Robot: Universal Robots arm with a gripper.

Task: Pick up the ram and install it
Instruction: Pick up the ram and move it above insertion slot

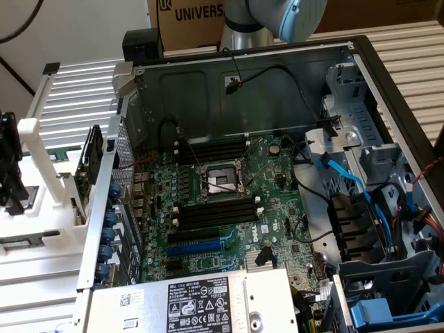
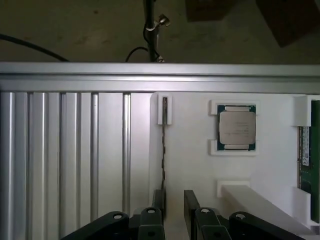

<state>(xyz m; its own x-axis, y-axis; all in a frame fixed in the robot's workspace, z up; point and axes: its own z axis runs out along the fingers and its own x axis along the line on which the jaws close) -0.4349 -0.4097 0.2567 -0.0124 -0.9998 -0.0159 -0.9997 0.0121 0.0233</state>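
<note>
Pick-up is in hand: the end effector (image 2: pixel 175 197), fingers (image 2: pixel 190 201) spread, hovers at the ram (image 2: pixel 164 150) standing on edge in the white holder (image 2: pixel 192 170) (at the exterior view's left, outside the computer case (image 1: pixel 243 69)). In my judgement, grasping calls for centring on its thin edge.

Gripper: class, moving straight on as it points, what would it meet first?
The open black gripper would probably meet the thin dark edge-on stick in the white plastic holder, close to one finger; depth is unclear.

The cardboard box (image 1: pixel 187 17) behind the case (image 1: pixel 361 76) reads "UNIVERS", with a logo mark before it; the arm (image 1: pixel 277 17) hides the rest. Inside the case, the power supply (image 1: pixel 125 312) bears a white label (image 1: pixel 201 305) whose print is too small to read.
</note>
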